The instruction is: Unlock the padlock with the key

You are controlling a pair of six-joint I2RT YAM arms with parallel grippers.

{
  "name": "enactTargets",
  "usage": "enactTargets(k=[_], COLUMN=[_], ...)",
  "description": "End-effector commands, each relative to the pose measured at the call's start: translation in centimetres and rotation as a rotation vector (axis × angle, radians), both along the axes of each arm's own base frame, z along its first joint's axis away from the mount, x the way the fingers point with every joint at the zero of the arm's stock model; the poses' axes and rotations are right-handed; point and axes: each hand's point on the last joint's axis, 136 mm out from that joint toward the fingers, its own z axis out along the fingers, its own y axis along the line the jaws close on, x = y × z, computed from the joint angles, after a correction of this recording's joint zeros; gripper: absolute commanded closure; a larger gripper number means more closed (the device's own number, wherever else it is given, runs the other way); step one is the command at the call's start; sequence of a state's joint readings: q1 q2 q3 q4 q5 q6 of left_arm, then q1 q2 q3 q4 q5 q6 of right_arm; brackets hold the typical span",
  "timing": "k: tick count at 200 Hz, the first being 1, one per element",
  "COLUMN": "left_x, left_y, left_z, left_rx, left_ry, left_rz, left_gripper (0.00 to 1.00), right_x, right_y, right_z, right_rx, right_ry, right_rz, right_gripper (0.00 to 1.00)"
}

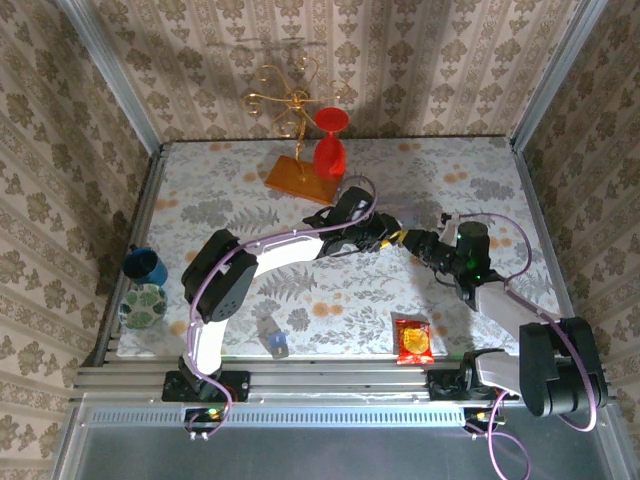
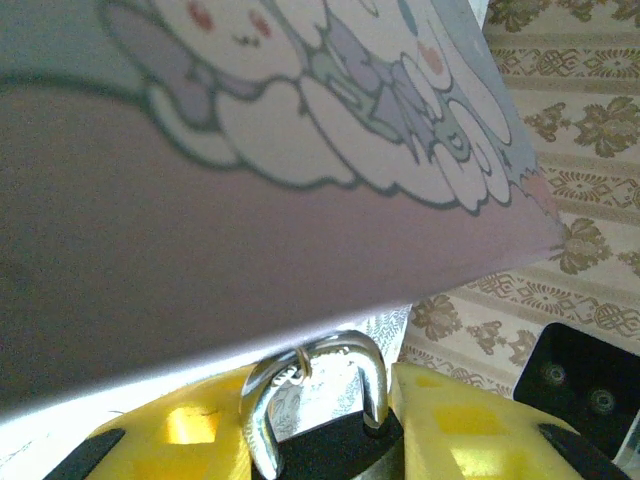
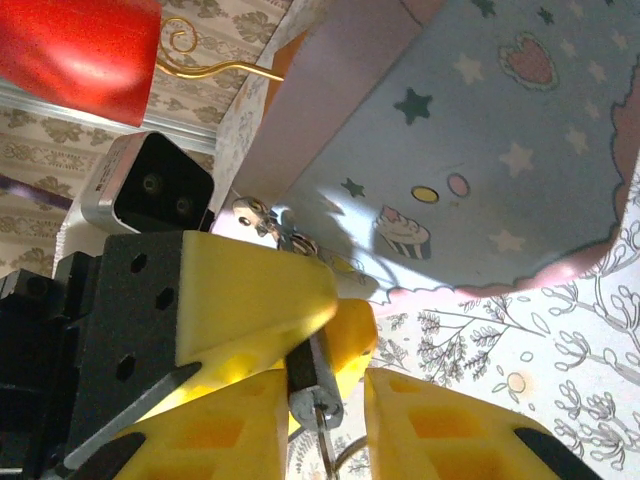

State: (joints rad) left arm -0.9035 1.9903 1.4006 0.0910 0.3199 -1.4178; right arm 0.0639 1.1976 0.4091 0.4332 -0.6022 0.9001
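Padlock (image 3: 314,372), dark block: we are seeing the left gripper (image 2: 318,425) pinching it just beside the cartoon-printed tin (image 3: 480,150). Key (image 3: 323,440) is sitting between the right gripper (image 3: 325,445) fingers; we cannot tell its grip.

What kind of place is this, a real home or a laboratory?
Probably a laboratory booth dressed like a home: wallpaper panels sit in bare aluminium framing, and the left arm and right arm are bolted at the near edge of a floral-covered table.
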Motion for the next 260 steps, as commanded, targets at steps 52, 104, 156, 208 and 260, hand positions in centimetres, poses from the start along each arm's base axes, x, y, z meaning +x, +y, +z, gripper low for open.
enactTargets(k=[52, 104, 156, 208, 260], left_x=[0.2, 0.2, 0.3, 0.2, 0.4], left_y=[-0.5, -0.6, -0.7, -0.8, -0.3], left_z=[3.6, 3.7, 3.9, 4.3, 4.5], left_rx=[-0.086, -0.090, -0.093, -0.108, -0.123], left_ry=[-0.044, -0.044, -0.047, -0.054, -0.069], left_rz=[-0.012, -0.017, -0.019, -0.024, -0.013], left_gripper=[1.00, 1.00, 1.00, 1.00, 1.00], right_x=[-1.4, -0.8, -0.6, 0.3, 2.5], right_y=[-0.2, 0.3, 0.7, 0.4, 1.8], right_z=[-1.0, -0.5, -1.2, -1.1, -2.4], right_rx=[-0.007, 0.069, 0.143, 0.344, 0.576], right_ry=[0.055, 0.060, 0.107, 0.143, 0.233], right_rz=[-0.001, -0.001, -0.001, -0.039, -0.004], right_gripper=[0.77, 0.84, 0.97, 1.00, 1.00])
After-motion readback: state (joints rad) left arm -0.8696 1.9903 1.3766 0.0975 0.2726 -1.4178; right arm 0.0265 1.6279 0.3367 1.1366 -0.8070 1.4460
